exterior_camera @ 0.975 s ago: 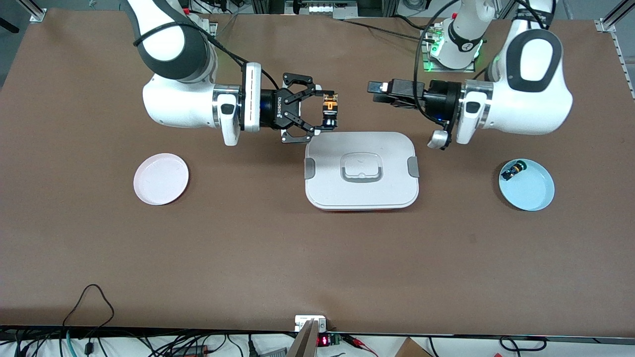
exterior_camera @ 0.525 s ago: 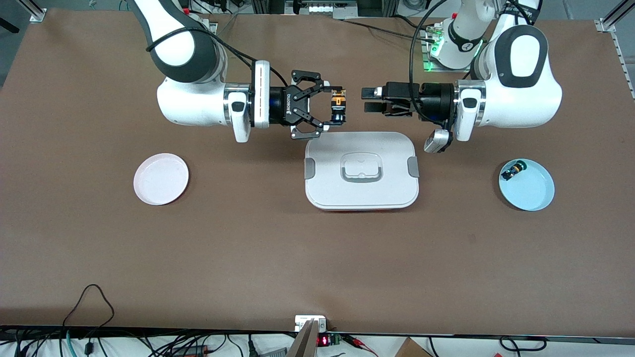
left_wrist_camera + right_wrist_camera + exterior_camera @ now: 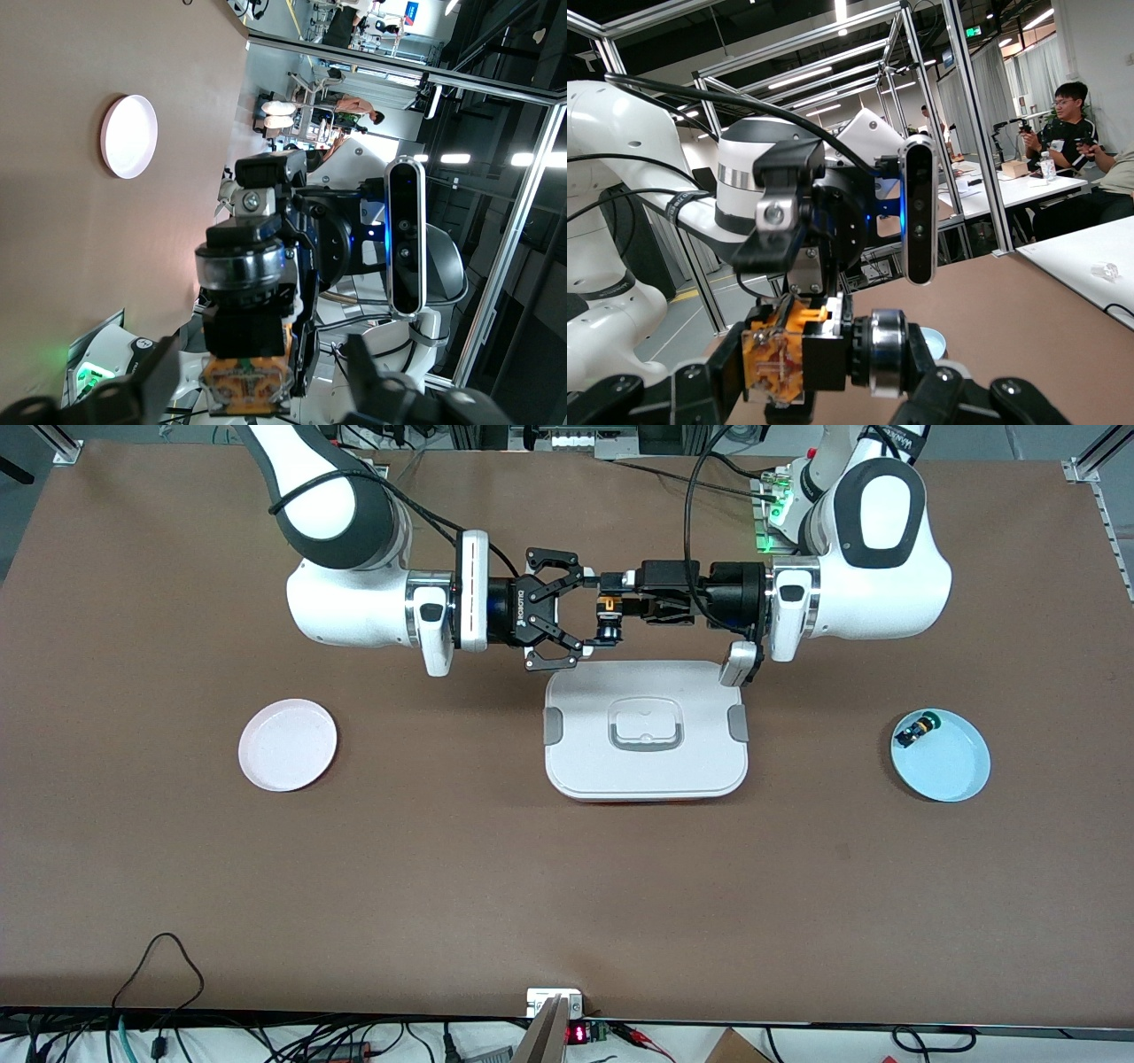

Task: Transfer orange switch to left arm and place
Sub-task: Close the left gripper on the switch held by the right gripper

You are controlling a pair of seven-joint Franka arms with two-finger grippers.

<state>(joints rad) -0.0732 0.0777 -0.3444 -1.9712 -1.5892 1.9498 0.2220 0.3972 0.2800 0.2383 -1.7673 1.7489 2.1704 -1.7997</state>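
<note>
Two grippers meet in the air above the table (image 3: 461,868), over the strip just past the box's (image 3: 646,731) edge toward the arms' bases. The right gripper (image 3: 599,610) clamps the orange switch (image 3: 608,615) between its fingers. The left gripper (image 3: 613,593) points straight at it, fingers parted around the switch, not visibly closed on it. Below them, the box lies untouched.
</note>
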